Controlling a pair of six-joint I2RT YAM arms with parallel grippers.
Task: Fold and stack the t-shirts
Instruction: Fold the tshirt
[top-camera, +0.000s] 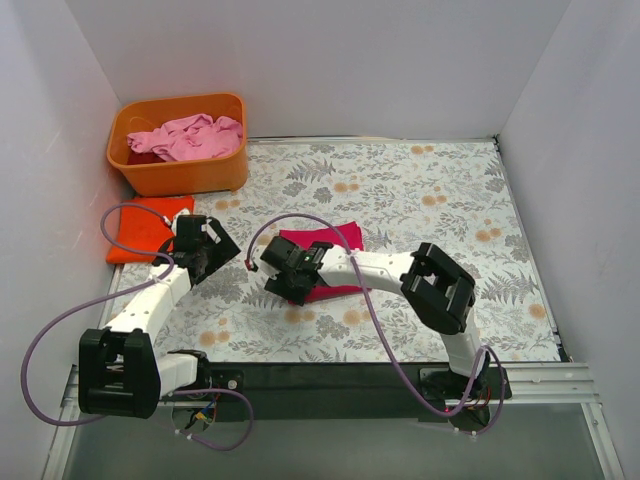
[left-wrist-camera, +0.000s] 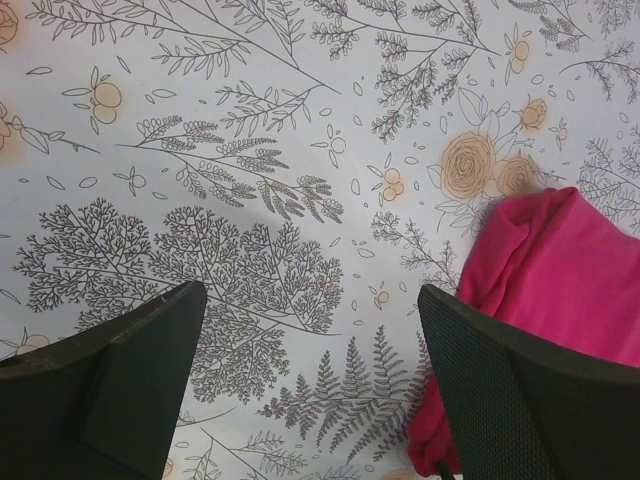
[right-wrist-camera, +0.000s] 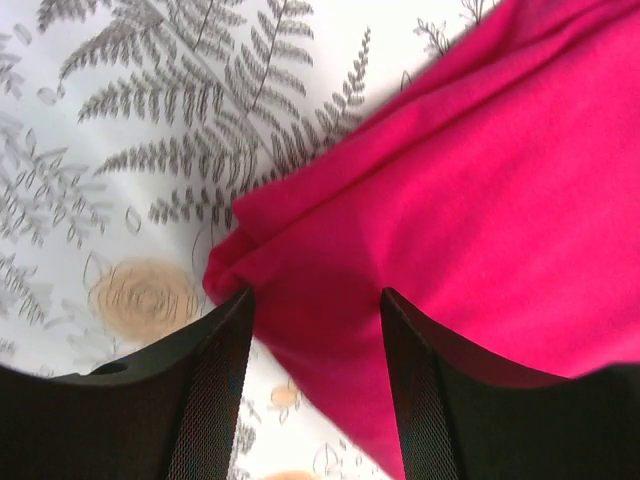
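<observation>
The right tool (right-wrist-camera: 315, 300) has its two fingers (right-wrist-camera: 200, 400) apart with a moderate gap, and nothing is clamped between them. It is poised over the near-left corner of the magenta-red t-shirt (right-wrist-camera: 480, 200). The folded edge of the cloth runs across the gap, and the rounded corner sits just beside the left finger's tip. Whether the tips actually press on the cloth cannot be told from the wrist view. From above, the right tool (top-camera: 285, 278) sits at the left end of the shirt (top-camera: 335, 240), which lies folded into a rough rectangle near the middle of the floral worktop (top-camera: 420, 200).

The left tool (left-wrist-camera: 310, 400) is spread wide, its fingers (left-wrist-camera: 500, 400) well apart and holding nothing, with only bare worktop (left-wrist-camera: 250, 150) showing between them. In its wrist view the magenta-red t-shirt (left-wrist-camera: 570, 280) lies off to the right, and its edge passes behind the right finger. In the overhead view the left tool (top-camera: 205, 250) hangs between that shirt and the orange t-shirt (top-camera: 145, 228), which lies folded flat at the left edge of the worktop, just beside the tool.

The pale pink t-shirt (top-camera: 190, 135) lies crumpled in the orange tub (top-camera: 180, 175) at the far-left corner, well apart from both tools. A patch of darker red cloth (top-camera: 143, 157) shows beneath it.
</observation>
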